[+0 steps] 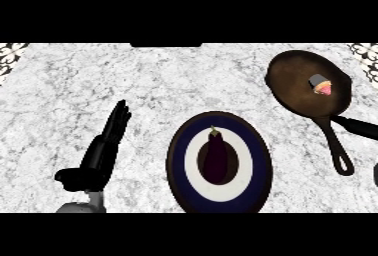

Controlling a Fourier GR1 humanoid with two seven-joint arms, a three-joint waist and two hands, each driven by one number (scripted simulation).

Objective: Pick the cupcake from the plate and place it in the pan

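The cupcake [322, 85] lies tipped on its side inside the dark brown pan [295, 95] at the upper right, with no hand touching it. The pan's handle [338, 150] points toward the lower right. Straight black fingers of my right hand [359, 128] come in from the right edge, just beside the start of the handle and below the pan's bowl. They hold nothing. The blue and white plate [251, 150] sits at the lower middle. My left hand [103, 150] rests open at the lower left, fingers straight and pointing away from me.
A dark purple eggplant [215, 157] lies in the middle of the plate. The white marble counter [111, 75] stretches around everything. Patterned tile corners [11, 50] show at the top left and top right.
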